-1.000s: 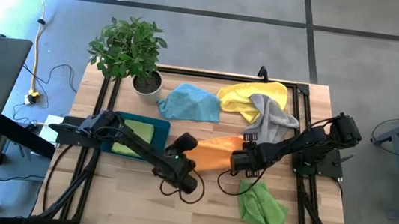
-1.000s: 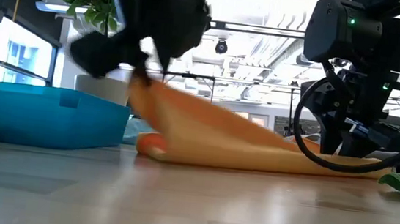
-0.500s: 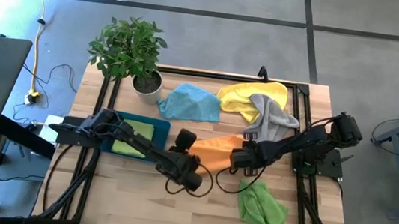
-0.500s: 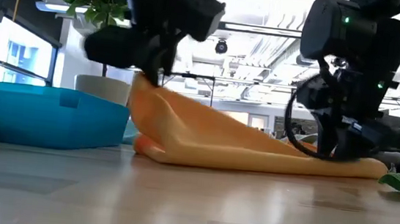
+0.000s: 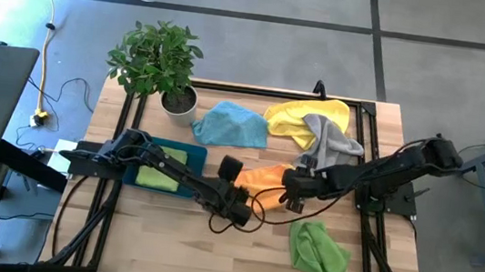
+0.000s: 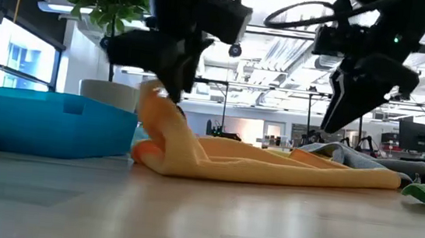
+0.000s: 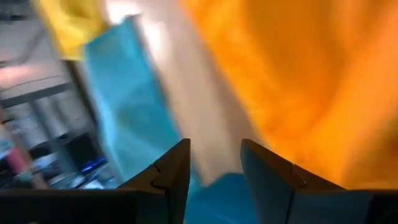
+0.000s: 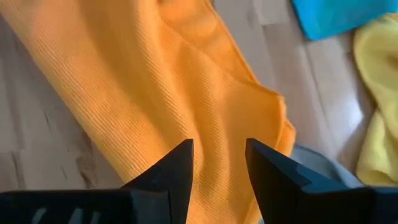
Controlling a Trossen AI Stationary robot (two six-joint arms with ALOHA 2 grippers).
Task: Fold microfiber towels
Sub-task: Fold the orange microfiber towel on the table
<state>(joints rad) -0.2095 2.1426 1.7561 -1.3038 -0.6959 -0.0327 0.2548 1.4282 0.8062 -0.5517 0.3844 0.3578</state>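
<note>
6 towels: 2 green (image 5: 319,254) (image 5: 163,162), 1 orange (image 5: 265,182), blue (image 5: 231,124), yellow (image 5: 307,113), grey (image 5: 326,141).

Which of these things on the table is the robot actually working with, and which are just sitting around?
Job: soft orange cloth; blue cloth; yellow cloth; grey cloth; lime green cloth; folded green cloth; dark teal tray.
Lying about: potted plant.

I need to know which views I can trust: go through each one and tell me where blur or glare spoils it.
High view: evenly lit, with the orange towel clear. Low view: bright ceiling lights behind leave both arms as dark shapes, and the near table is soft. Left wrist view: heavily smeared, the blue towel only a streak. Right wrist view: crisp, the cloth weave showing, with some glare off the wood.
</note>
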